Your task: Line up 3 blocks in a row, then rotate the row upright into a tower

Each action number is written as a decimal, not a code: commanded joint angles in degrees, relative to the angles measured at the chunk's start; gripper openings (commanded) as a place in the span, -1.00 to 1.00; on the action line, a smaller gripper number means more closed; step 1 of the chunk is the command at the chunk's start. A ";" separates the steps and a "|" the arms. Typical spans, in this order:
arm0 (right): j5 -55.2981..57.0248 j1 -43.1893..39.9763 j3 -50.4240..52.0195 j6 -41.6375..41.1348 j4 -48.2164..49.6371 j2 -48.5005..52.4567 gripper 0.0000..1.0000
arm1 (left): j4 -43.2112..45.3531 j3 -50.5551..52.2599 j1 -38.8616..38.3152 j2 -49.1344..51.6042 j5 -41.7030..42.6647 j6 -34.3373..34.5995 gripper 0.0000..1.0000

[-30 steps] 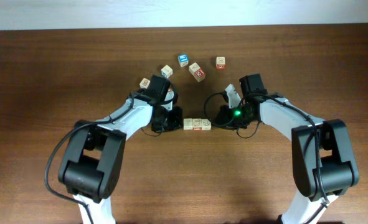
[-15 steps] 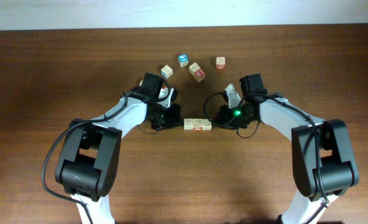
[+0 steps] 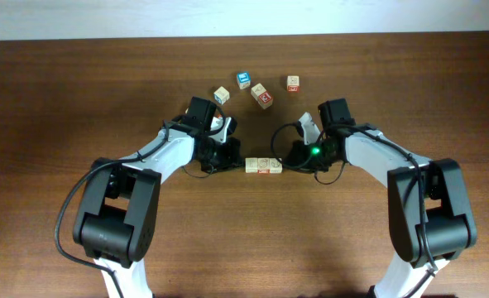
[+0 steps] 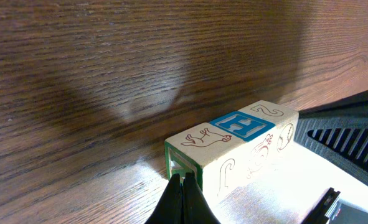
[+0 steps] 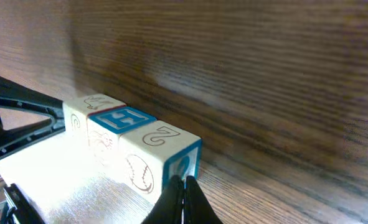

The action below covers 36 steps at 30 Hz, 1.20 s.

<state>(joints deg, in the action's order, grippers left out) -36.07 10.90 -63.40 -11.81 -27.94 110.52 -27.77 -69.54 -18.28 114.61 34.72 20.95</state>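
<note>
Three pale blocks [image 3: 263,166] lie in a tight row at the table's middle, and the middle one shows a blue far side with a white H [image 4: 241,124]. My left gripper [image 3: 237,164] is shut with nothing in it. Its tip [image 4: 182,182] rests against the green-framed end face of the left block [image 4: 202,137]. My right gripper [image 3: 287,162] is shut and empty too. That tip [image 5: 182,183] presses the blue-framed end face of the right block [image 5: 162,138], which has a "2" on its far side. The row sits squeezed between the two tips.
Several loose cubes lie behind the row: a beige one [image 3: 221,95], a blue-topped one [image 3: 243,79], a red-marked one [image 3: 262,95] and another [image 3: 293,83]. The table's far edge [image 3: 244,37] runs along the top.
My left arm has shifted slightly up and to the left, covering a loose cube that showed at its elbow. The row has slid slightly right. The right arm has stayed put.
</note>
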 commanded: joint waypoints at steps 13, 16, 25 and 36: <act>-4.28 -0.13 0.98 -6.64 0.81 -0.09 -0.91 | 0.11 0.07 0.35 -1.62 0.46 -0.90 -1.00; -7.43 -0.04 0.98 -5.60 1.64 -0.11 -0.91 | 0.11 0.07 0.35 -1.62 0.46 -0.90 -1.00; -8.74 2.71 0.11 -4.96 3.28 -0.28 -0.91 | 0.13 0.07 0.17 -1.62 0.48 -0.87 -1.00; -3.76 4.52 0.07 -5.01 1.81 -4.63 -0.91 | -0.15 -0.15 0.20 -1.62 0.02 -0.90 -1.00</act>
<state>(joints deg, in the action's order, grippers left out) -38.20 13.78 -63.07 -17.54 -26.52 107.68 -27.92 -69.54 -17.21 114.61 31.64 20.75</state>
